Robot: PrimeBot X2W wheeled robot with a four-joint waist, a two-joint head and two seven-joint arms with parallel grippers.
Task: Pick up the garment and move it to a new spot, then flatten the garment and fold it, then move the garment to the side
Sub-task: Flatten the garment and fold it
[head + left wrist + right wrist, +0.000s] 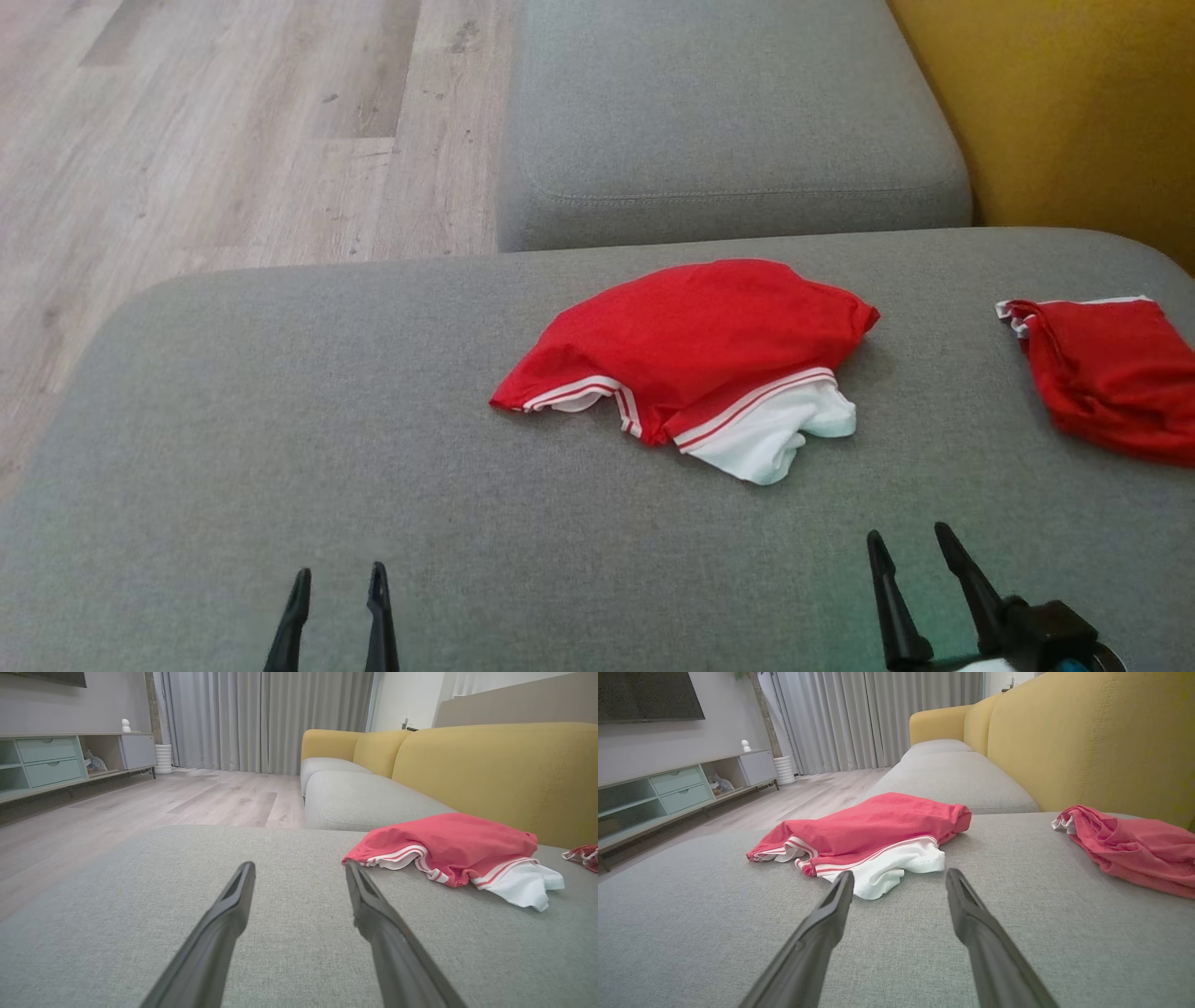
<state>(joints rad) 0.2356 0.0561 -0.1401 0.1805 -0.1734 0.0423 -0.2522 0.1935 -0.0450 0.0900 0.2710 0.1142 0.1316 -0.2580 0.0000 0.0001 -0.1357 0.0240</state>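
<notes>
Red and thin, the red garment (691,345) lies bunched on the grey sofa cushion (280,420), at about one o'clock from your left hand (339,569) and eleven o'clock from your right hand (907,530). Both hands sit low at the six o'clock edge, fingers spread wide, holding nothing.

Your main risk is the layering. The striped white hems and a limp white ply spill out toward six o'clock, so a pinch there would likely lift one layer and twist the rest. A second red garment (1111,373) lies folded at three o'clock, below the yellow backrest (1074,112), and a wide reach could snag it. The woven cushion looks soft, so pressing deep may catch upholstery.
</notes>
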